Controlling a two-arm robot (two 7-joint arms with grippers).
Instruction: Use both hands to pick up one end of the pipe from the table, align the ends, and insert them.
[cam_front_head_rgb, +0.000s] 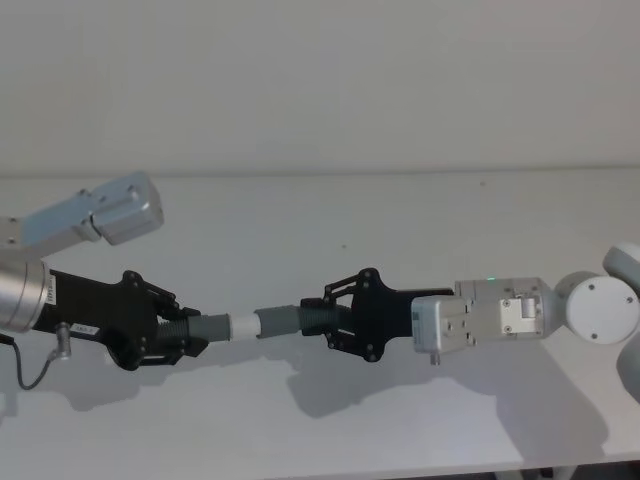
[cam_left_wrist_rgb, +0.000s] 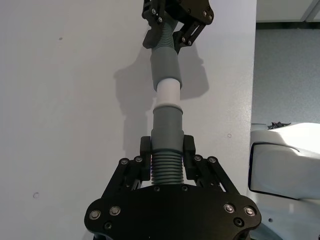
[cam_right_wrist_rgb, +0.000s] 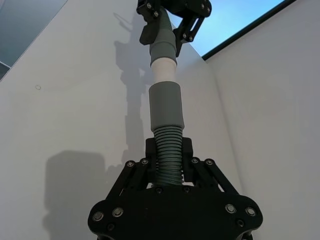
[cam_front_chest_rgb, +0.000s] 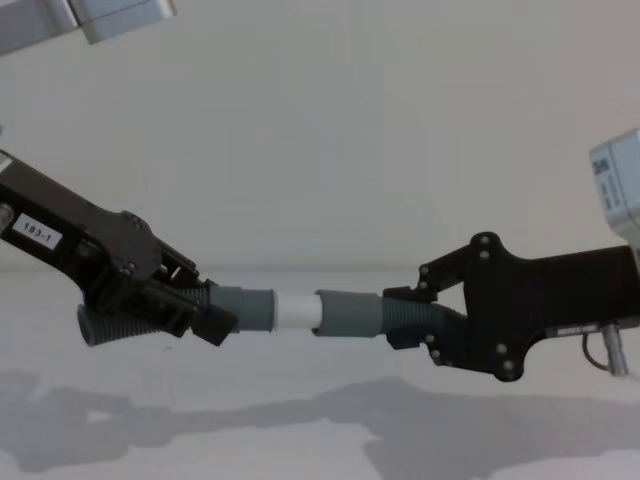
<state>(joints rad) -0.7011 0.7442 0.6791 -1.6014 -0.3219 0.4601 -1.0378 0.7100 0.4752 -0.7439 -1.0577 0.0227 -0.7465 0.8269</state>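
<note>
You have both dark grey ribbed hose pieces lifted off the plain white matt surface (cam_front_head_rgb: 330, 215), held end to end in the air between the two arms, with their shadows falling on the surface below.

Your left black gripper (cam_front_head_rgb: 190, 335) comes in from the left side of the head view. Its fingers (cam_left_wrist_rgb: 145, 150) are pinched on the ribbed middle of the dark grey hose piece with the short white cylindrical tip (cam_front_head_rgb: 215, 328). The smooth grey cuff sticks out past the fingertips, and the white tip (cam_front_head_rgb: 243, 325) points toward the other arm. In the chest view, the far end of this piece juts out behind the gripper on the left.

Your right black gripper (cam_front_head_rgb: 322, 318) reaches in from the right and is clamped on the ribs of the second dark grey hose piece with the wide smooth open cuff (cam_front_head_rgb: 300, 320). That grey cuff (cam_front_head_rgb: 277, 323) faces the white tip.

The two ends are lined up nearly along one axis. In the left wrist view and the chest view the white tip meets the mouth of the open cuff, with most of the white part exposed between the two grey cuffs. In the right wrist view they also seem to meet, but you cannot tell whether the tip has entered the cuff.
</note>
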